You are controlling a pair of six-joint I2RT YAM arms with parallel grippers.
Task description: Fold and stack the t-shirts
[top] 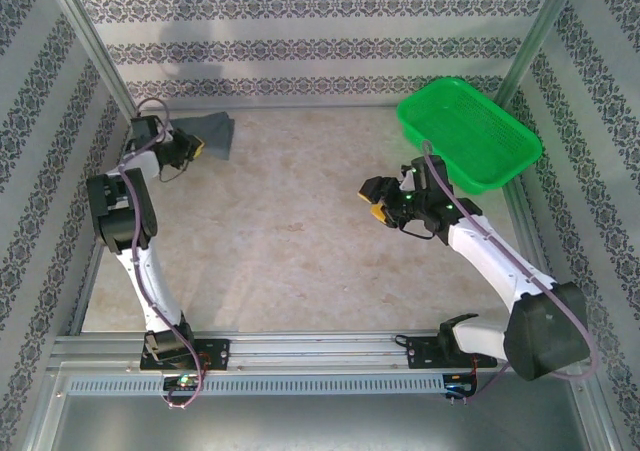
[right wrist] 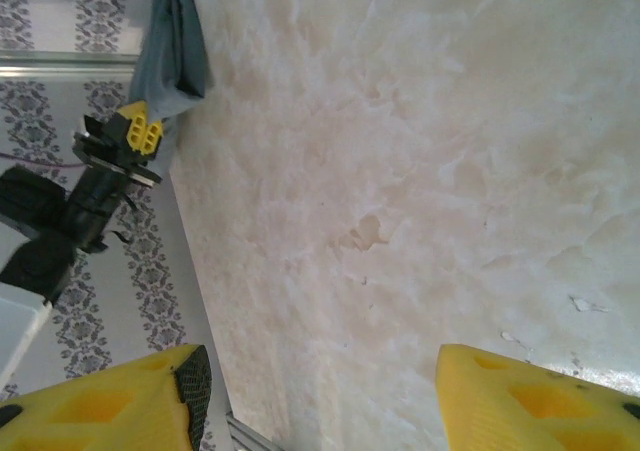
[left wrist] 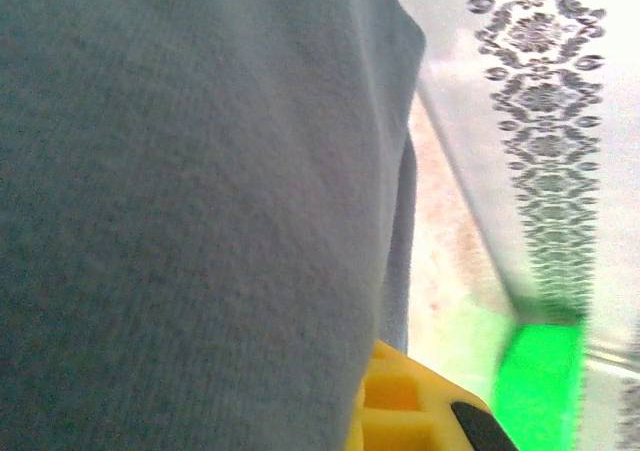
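Note:
A dark slate-grey t-shirt (top: 216, 135) lies bunched at the back left of the table, close to the wall. My left gripper (top: 194, 148) is shut on its near edge. In the left wrist view the grey fabric (left wrist: 200, 211) sits right against the lens, with one yellow finger (left wrist: 410, 411) showing beneath it. My right gripper (top: 372, 201) hangs open over bare table right of centre, nothing between its yellow fingers (right wrist: 110, 401). The right wrist view also catches the t-shirt (right wrist: 176, 51) and the left gripper (right wrist: 140, 134) far off.
A green mesh basket (top: 470, 131) sits tilted at the back right, just behind the right gripper, and appears as a green blur (left wrist: 540, 381) in the left wrist view. Patterned walls and metal posts (top: 95, 41) close in the marble-look table (top: 290, 231).

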